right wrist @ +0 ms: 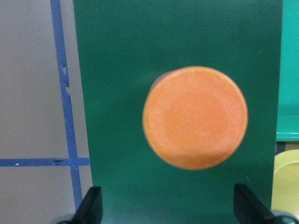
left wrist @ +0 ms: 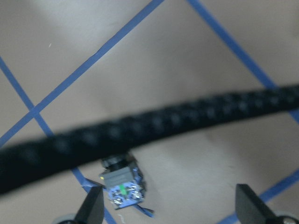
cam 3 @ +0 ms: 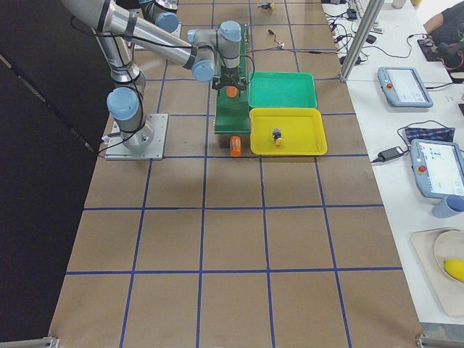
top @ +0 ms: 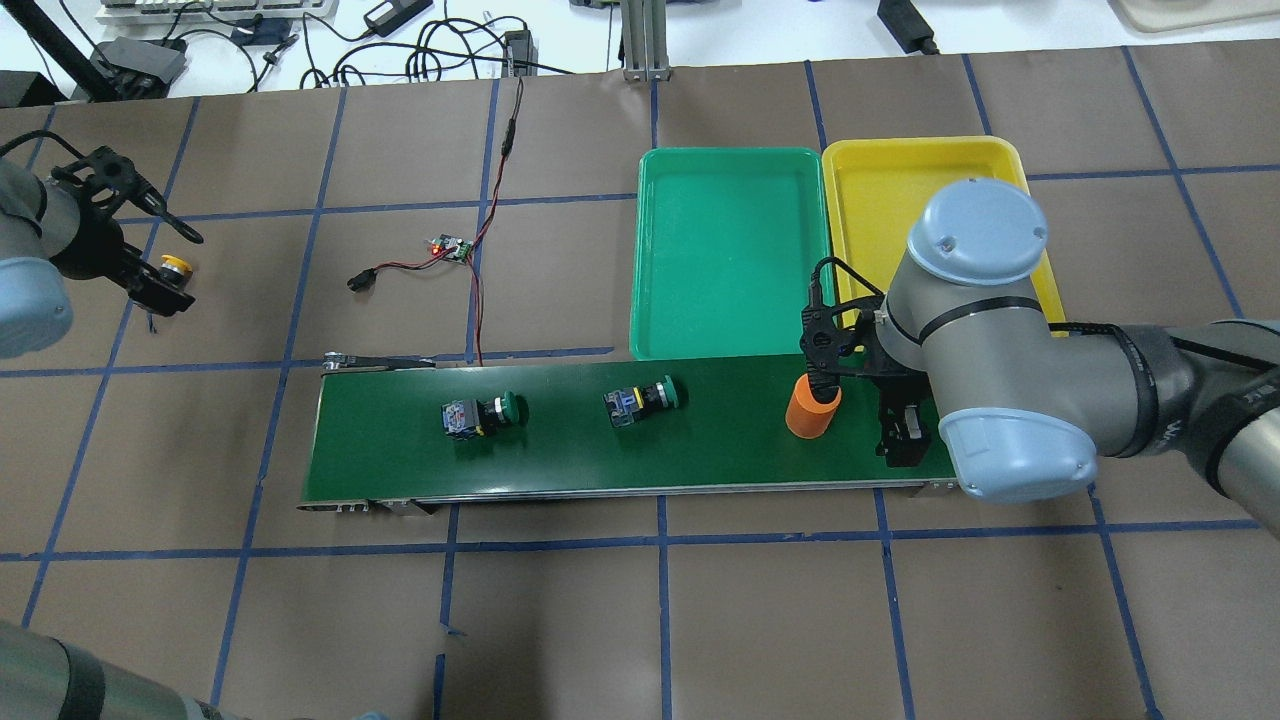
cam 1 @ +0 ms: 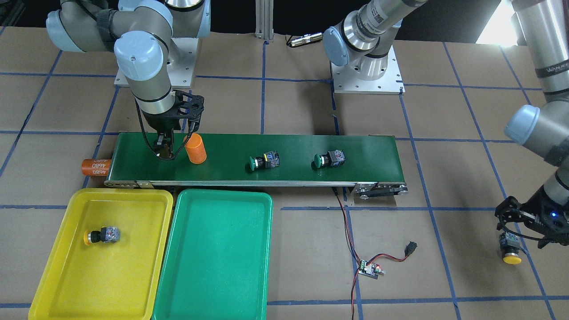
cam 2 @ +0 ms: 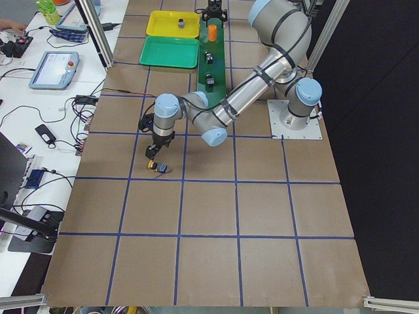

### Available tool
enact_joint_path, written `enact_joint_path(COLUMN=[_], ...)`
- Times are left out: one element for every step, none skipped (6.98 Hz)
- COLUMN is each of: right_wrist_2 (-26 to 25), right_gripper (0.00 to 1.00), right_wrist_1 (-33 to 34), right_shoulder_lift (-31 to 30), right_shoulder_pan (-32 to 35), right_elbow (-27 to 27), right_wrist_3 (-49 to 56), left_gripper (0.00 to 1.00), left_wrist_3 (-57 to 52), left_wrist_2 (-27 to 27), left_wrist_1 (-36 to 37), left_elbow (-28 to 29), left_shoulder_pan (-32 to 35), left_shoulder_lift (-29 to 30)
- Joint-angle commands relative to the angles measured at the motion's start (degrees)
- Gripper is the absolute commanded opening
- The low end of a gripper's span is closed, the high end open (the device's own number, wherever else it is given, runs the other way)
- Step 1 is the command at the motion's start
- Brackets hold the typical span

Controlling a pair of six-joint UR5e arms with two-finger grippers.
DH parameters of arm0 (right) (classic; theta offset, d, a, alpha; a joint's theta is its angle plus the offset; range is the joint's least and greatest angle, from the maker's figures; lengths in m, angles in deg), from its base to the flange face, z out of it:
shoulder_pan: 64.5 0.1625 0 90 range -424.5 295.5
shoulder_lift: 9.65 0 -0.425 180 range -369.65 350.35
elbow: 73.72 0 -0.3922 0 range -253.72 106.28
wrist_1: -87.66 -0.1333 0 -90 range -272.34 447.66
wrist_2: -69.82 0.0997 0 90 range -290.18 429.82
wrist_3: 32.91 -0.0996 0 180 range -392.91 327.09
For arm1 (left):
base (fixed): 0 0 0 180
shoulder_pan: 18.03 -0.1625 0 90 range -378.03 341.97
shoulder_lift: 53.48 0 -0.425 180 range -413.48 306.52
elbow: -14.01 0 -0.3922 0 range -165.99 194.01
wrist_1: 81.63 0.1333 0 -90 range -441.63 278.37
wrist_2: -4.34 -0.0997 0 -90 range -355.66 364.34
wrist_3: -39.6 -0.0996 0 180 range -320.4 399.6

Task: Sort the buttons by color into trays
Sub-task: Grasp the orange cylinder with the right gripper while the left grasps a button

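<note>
My right jaws hang wide over the conveyor belt (cam 1: 289, 146). An orange cylinder (cam 1: 195, 149) stands at their 9 o'clock, then a green button (cam 1: 264, 161) and a farther green button (cam 1: 329, 159). At 12 o'clock the yellow tray (cam 1: 102, 280) holds a yellow button (cam 1: 103, 235), and the green tray (cam 1: 218, 258) touches its side. Far left, my left jaws gape above a second yellow button (cam 1: 511, 253) on open counter (cam 1: 444, 266).

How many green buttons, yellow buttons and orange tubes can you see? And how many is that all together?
Green buttons: 2, the middle button and the far button, both on the belt.
Yellow buttons: 2, the tray button in the yellow tray, the loose button off the belt.
Orange tubes: 2, the standing tube on the belt, the lying tube at its end.
Total: 6.
</note>
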Motion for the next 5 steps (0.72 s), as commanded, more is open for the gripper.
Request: enact_joint_path(right_wrist_2=[0.1, 0.1, 0.1, 0.0, 0.0], right_gripper=[1.0, 1.0, 1.0, 1.0, 1.0], right_wrist_1=[0.1, 0.1, 0.1, 0.2, 0.8], right_shoulder_lift=[0.0, 0.0, 0.0, 0.0, 0.0], right_shoulder_pan=[0.1, 0.1, 0.1, 0.0, 0.1], right_elbow=[-0.2, -0.2, -0.2, -0.1, -0.1], right_wrist_3=[0.0, 0.0, 0.0, 0.0, -0.1], left_gripper=[1.0, 1.0, 1.0, 1.0, 1.0], left_wrist_3=[8.1, 8.2, 7.9, 8.1, 8.5], left_wrist_2=[-0.4, -0.1, 0.5, 0.5, 0.5], left_wrist_1=[-0.3, -1.6, -7.2, -7.9, -9.1], left_elbow=[4.3, 4.7, 4.8, 4.9, 4.8], left_shoulder_pan=[-0.4, -0.6, -1.9, -2.8, -2.8], left_shoulder_lift=[5.6, 6.0, 6.0, 6.1, 6.5])
